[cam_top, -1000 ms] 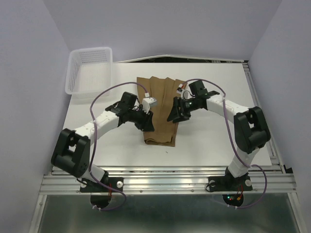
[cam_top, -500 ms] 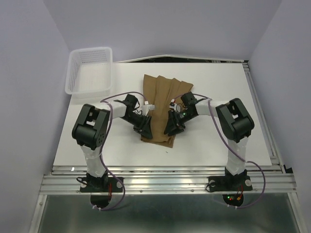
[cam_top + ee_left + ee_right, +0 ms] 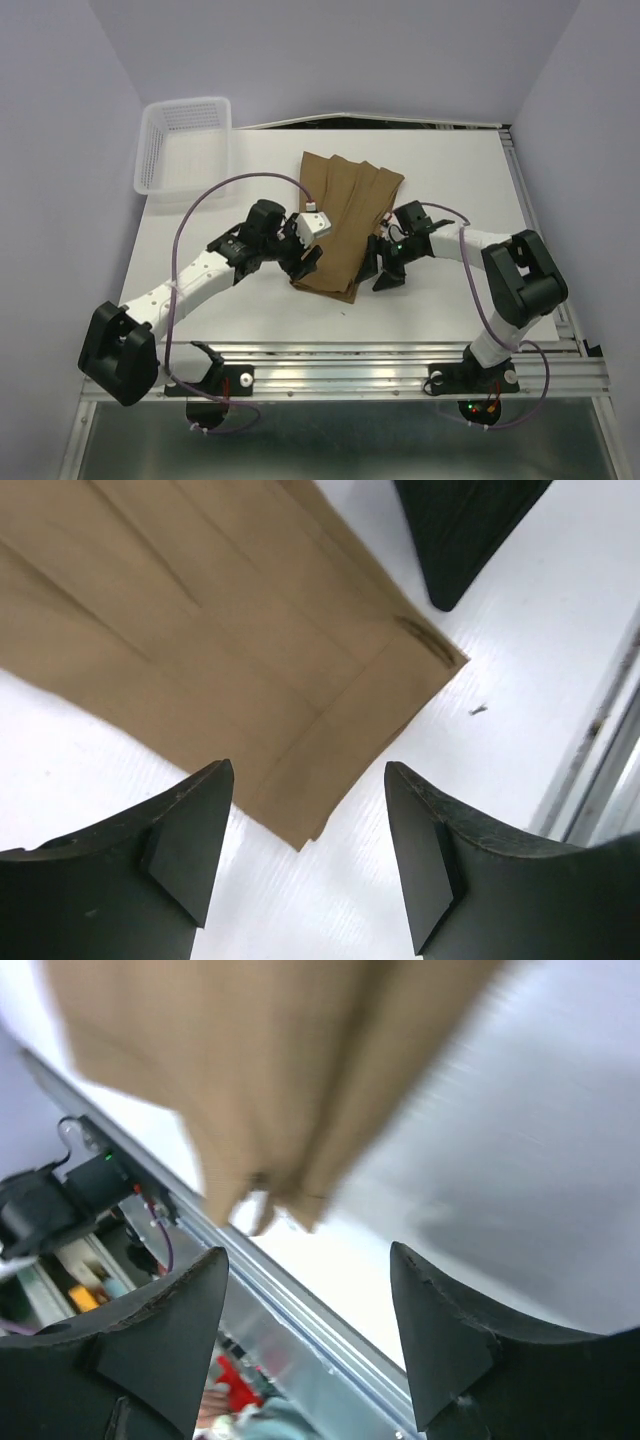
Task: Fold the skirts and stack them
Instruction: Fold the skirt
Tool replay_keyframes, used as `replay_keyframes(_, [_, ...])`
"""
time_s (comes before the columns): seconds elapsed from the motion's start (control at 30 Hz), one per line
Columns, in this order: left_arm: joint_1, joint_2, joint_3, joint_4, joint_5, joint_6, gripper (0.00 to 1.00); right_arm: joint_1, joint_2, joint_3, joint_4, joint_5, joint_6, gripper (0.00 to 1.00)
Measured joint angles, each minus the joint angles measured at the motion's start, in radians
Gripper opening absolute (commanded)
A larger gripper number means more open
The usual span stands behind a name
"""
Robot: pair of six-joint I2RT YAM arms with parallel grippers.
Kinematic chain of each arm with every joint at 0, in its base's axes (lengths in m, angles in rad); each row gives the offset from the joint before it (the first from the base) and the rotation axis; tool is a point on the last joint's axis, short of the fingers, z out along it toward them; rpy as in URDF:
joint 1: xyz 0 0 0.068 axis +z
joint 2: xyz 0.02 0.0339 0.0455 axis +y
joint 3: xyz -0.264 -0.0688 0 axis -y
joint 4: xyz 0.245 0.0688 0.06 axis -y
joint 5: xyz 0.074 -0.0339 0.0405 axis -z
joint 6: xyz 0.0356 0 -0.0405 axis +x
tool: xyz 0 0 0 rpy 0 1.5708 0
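Observation:
One tan skirt [image 3: 340,220] lies folded lengthwise on the white table [image 3: 450,180], slanting from back right to front left, its narrow end near the front. My left gripper [image 3: 307,262] is open just left of that near end; in the left wrist view the skirt [image 3: 200,630] has its corner between my fingers [image 3: 190,840]. My right gripper [image 3: 383,272] is open just right of the near end, off the cloth. The right wrist view is blurred and shows the skirt [image 3: 260,1070] above open fingers [image 3: 450,1350].
A white mesh basket [image 3: 183,145] stands at the back left corner. The table's metal front rail [image 3: 340,370] runs along the near edge, and also shows in the right wrist view [image 3: 300,1310]. Purple walls close in both sides.
Both grippers have opened wider, and the right one has moved lower and toward the front. The skirt has swung, its far end shifting to the right.

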Motion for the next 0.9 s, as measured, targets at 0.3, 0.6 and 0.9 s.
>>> replay_keyframes(0.3, [-0.022,-0.063,-0.192,0.147,-0.196,0.124,0.75,-0.002,0.069,-0.135,0.18,-0.059,0.235,0.66])
replay_keyframes(0.6, [-0.087,-0.18,-0.32,0.261,-0.217,0.337,0.8,0.021,0.143,-0.198,0.462,-0.119,0.295,0.26])
replay_keyframes(0.9, [-0.192,-0.184,-0.397,0.346,-0.228,0.483,0.82,0.027,0.161,-0.187,0.513,-0.083,0.269,0.01])
